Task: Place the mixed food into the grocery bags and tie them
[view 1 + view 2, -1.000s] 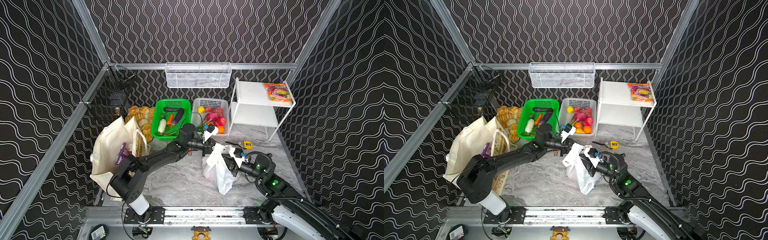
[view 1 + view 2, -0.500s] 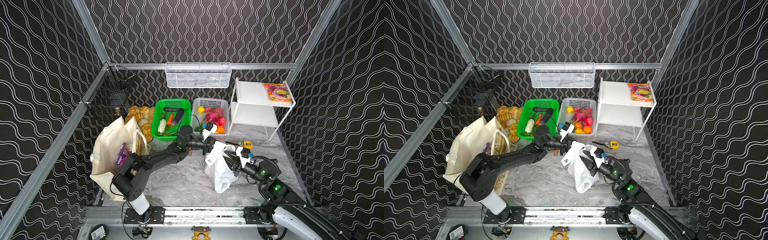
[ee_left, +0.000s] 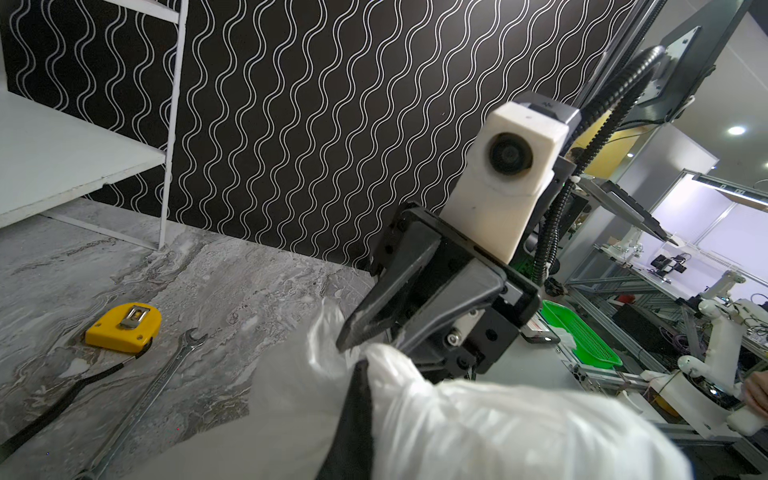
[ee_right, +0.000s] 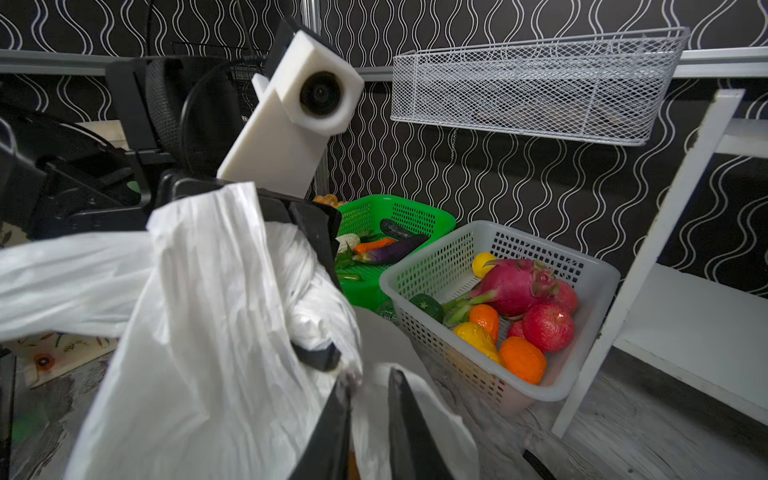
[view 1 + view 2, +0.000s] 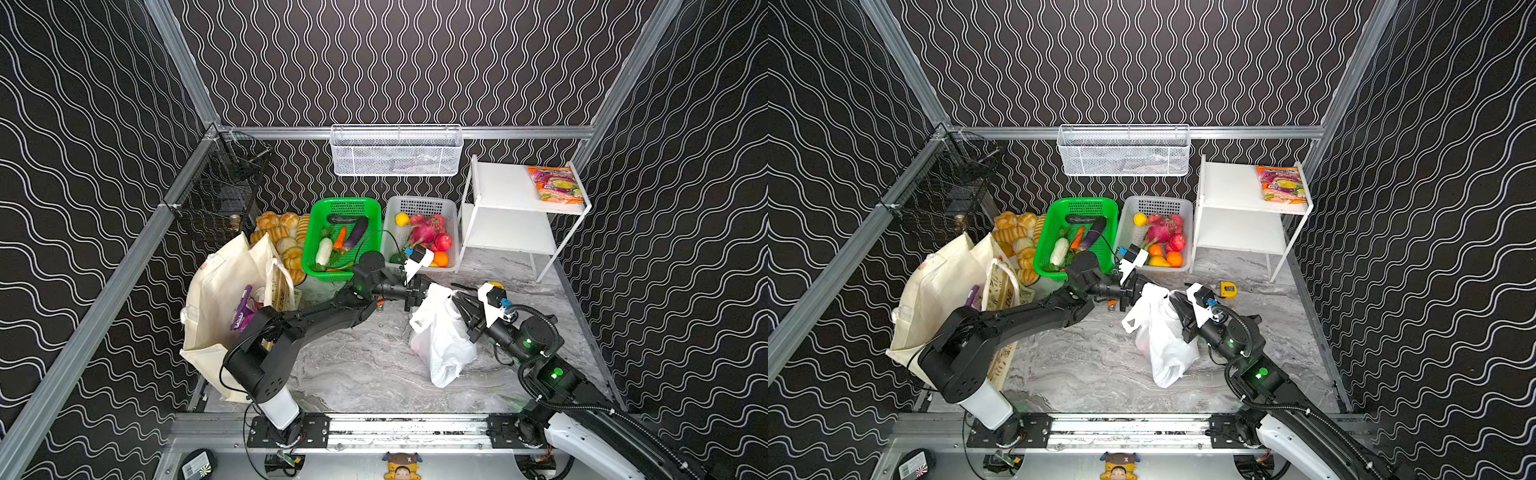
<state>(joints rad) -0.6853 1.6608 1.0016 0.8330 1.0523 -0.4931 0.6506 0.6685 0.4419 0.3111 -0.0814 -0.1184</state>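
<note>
Tying the white plastic bag (image 5: 440, 345) at 1 o'clock: left gripper (image 5: 417, 292) pinches it, right gripper (image 5: 458, 300) is closing at its top; I'd cross over next.

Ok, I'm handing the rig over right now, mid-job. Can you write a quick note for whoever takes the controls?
Grippers: the left gripper is shut on the top of the white plastic bag, holding it up. The right gripper is at the bag's top from the opposite side, jaws slightly apart with plastic between them; a firm grip cannot be confirmed.
Things: the bag stands on the table, bulging, contents hidden. The canvas tote stands at the left, open, with a purple snack packet showing inside.
Done: food appears bagged.
Left: no knot visible yet; tie the plastic bag, then probably the tote.
</note>
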